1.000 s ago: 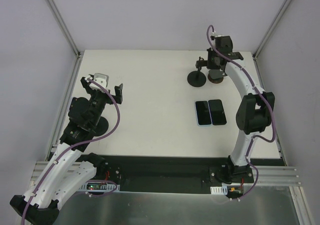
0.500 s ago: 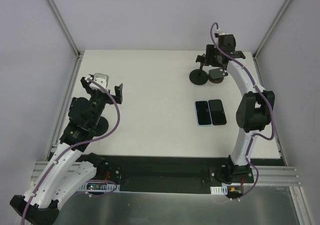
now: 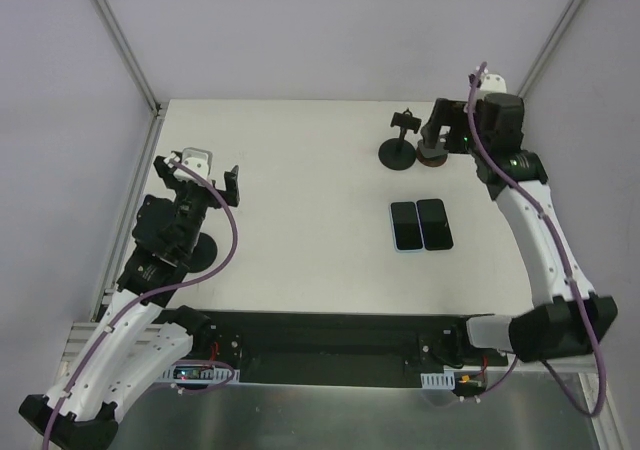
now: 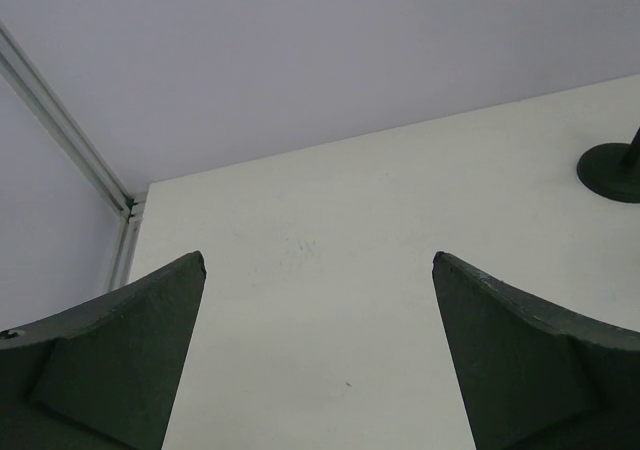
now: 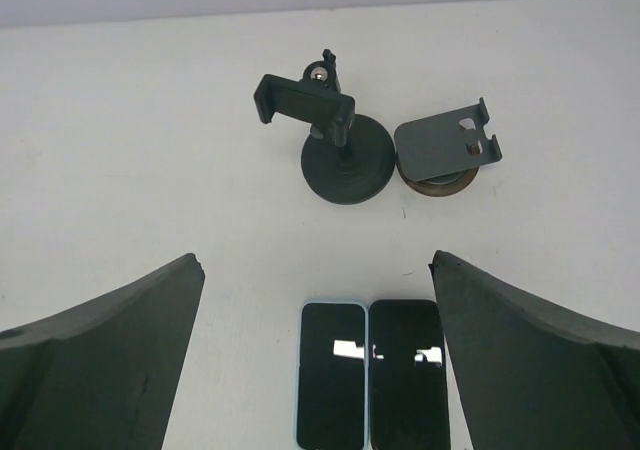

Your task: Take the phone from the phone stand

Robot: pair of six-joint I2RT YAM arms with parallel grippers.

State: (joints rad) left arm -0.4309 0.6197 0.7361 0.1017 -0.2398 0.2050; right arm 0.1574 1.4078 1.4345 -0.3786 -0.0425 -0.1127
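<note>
Two phones lie flat side by side on the white table, a light-blue-cased phone (image 3: pixel 405 226) (image 5: pixel 332 372) and a black phone (image 3: pixel 434 224) (image 5: pixel 408 372). Behind them stand a black clamp phone stand (image 3: pixel 397 154) (image 5: pixel 345 158) and a tilted plate phone stand (image 3: pixel 432 155) (image 5: pixel 446 146) on a brown base; neither holds a phone. My right gripper (image 3: pixel 438 130) (image 5: pixel 317 260) hangs open above the stands and phones, holding nothing. At the far left, my left gripper (image 3: pixel 197 174) (image 4: pixel 319 258) is open and empty over bare table.
A black round base (image 3: pixel 197 254) sits under my left arm near the table's left edge. The clamp stand's base (image 4: pixel 612 171) shows at the right of the left wrist view. Frame posts and grey walls enclose the table's back and sides.
My right gripper has opened and drawn away and up from the clamp stand, with its arm swung out to the right. The left gripper has barely shifted.
</note>
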